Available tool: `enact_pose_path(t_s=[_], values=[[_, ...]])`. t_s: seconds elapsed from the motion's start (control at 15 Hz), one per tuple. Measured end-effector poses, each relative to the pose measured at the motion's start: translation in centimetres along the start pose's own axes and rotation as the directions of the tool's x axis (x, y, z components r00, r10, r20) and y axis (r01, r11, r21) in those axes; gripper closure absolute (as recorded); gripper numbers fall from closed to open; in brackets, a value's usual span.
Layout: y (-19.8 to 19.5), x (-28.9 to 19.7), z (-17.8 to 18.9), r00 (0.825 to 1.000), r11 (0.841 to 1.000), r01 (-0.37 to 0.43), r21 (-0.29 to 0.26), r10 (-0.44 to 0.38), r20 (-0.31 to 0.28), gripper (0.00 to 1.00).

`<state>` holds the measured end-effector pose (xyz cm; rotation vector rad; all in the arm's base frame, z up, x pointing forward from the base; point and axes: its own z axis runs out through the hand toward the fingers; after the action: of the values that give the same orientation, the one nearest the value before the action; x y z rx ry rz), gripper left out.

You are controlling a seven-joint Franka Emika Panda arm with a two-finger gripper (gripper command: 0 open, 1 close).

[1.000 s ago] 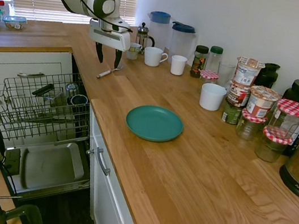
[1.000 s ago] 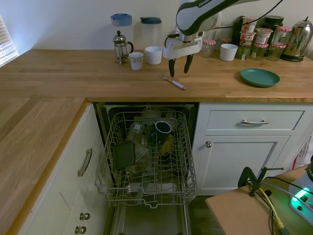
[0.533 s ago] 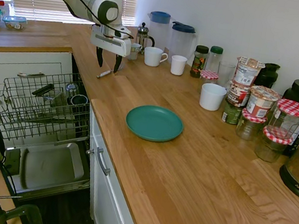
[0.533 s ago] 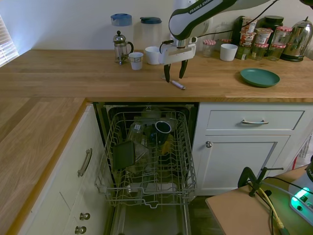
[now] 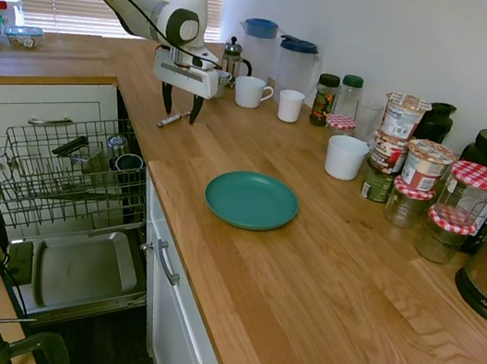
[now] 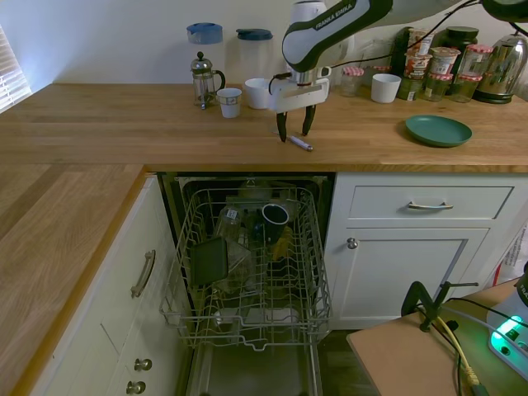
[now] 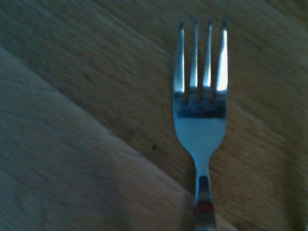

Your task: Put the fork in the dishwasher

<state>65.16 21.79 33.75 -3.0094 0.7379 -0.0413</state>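
A small silver fork (image 5: 172, 118) (image 6: 299, 143) lies flat on the wooden counter near the corner above the dishwasher. In the wrist view the fork (image 7: 200, 115) fills the frame, tines and neck sharp against the wood. My gripper (image 5: 179, 111) (image 6: 294, 133) is low over the fork, fingers open, one on each side of it, tips close to the counter. The dishwasher (image 6: 247, 272) (image 5: 67, 171) stands open under the counter, its grey wire rack pulled out and holding cups and dishes, its door (image 5: 79, 269) dropped down.
A green plate (image 5: 252, 199) lies on the counter toward the front. A French press (image 6: 203, 80), two white mugs (image 6: 259, 93) and two jugs stand behind the gripper. Jars and a white cup (image 5: 345, 157) crowd the wall side. White drawers (image 6: 429, 203) flank the dishwasher.
The gripper has come down from above the counter onto the fork, staying open, and now straddles it. The fork has not moved.
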Motion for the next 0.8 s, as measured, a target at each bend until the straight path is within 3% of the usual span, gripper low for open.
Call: enact_pose_path(t_s=[0.8], values=[[-1.05,-0.88,0.32,0.998,0.998,-0.052,-0.035,0.051,-0.04,1.0]])
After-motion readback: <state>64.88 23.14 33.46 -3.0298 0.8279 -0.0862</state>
